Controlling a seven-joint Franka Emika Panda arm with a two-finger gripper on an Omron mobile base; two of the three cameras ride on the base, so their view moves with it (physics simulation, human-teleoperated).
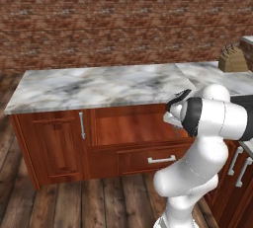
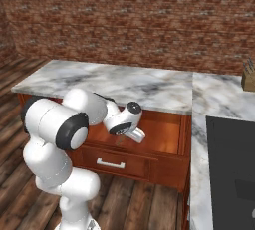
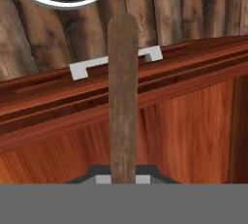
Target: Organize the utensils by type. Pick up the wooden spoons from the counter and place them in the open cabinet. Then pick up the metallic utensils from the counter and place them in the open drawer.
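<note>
My gripper (image 3: 123, 179) is shut on a wooden spoon (image 3: 123, 97). Its brown handle sticks straight out from between the fingertips (image 3: 103, 179), and the bowl end is hidden in the grip. The hand (image 1: 174, 116) hangs just under the counter (image 1: 99, 86) edge, in front of the open cabinet. From the right side the gripper (image 2: 137, 135) points down into that cabinet. The drawer's front panel with its silver handle (image 3: 116, 63) lies beyond the spoon. The metallic utensils are out of view.
A narrow cabinet door with a silver bar handle (image 1: 81, 126) stands left of the drawer. A knife block (image 1: 232, 59) sits on the right counter run, near a dark cooktop (image 2: 231, 159). A brick wall backs the counter, and wood floor lies below.
</note>
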